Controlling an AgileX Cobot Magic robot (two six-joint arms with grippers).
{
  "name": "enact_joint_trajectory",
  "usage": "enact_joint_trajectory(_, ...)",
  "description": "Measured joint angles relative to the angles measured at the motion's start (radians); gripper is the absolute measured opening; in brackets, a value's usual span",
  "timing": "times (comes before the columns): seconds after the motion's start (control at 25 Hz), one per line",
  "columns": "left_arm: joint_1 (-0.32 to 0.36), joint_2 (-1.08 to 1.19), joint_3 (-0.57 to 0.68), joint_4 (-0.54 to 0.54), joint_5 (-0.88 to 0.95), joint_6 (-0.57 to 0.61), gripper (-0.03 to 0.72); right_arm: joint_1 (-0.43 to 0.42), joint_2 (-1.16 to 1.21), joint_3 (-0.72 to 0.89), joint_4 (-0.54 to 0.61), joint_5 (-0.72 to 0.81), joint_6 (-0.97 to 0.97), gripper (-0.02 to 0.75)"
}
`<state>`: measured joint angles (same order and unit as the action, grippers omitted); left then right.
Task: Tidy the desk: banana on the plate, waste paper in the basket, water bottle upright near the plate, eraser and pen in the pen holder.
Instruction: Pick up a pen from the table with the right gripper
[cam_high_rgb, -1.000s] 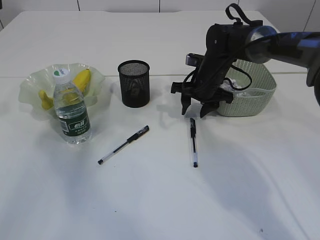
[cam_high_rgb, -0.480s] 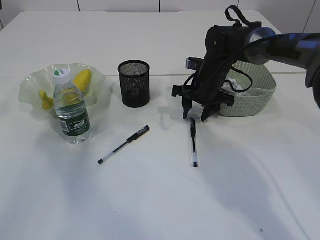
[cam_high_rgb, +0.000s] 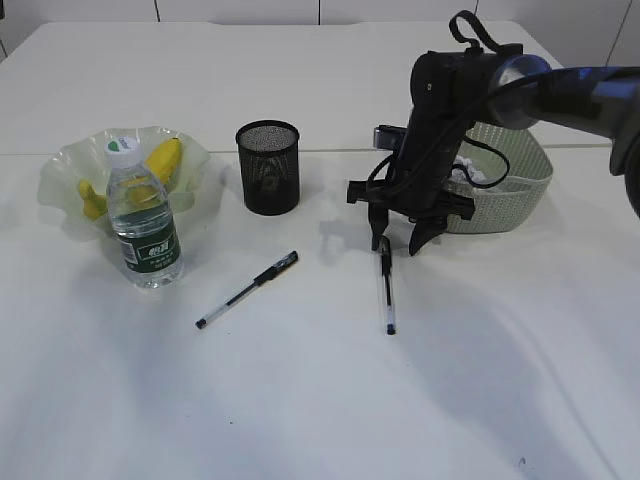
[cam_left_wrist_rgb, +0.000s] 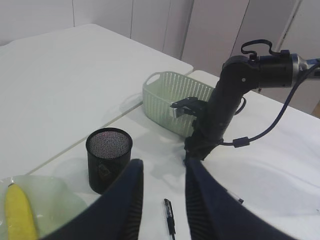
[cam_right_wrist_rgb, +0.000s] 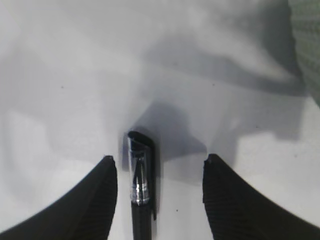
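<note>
The right gripper (cam_high_rgb: 397, 243) has dropped lower, open and empty, straddling the cap end of a pen (cam_high_rgb: 386, 285) lying on the desk (cam_high_rgb: 300, 400); pickup looks imminent; the left gripper (cam_left_wrist_rgb: 160, 200) hangs part-open, empty.

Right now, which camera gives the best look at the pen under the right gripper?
The right wrist view: the pen's capped end fills the space between the right gripper's open fingers, lying nearer one of them. The exterior view shows its whole length on the table, but small. The left wrist view shows only part of it.
</note>
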<state>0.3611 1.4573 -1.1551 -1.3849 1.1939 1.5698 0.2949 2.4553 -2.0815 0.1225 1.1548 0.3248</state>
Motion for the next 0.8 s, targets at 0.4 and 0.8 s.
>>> enact_joint_trajectory(0.4,0.000,0.000,0.000,0.000,0.000,0.000,0.195,0.028,0.000,0.000,0.000,0.030,-0.002,0.407)
enact_joint_trajectory(0.8,0.000,0.000,0.000,0.000,0.000,0.000,0.195,0.029,0.000,0.000,-0.007,0.056,-0.002,0.379)
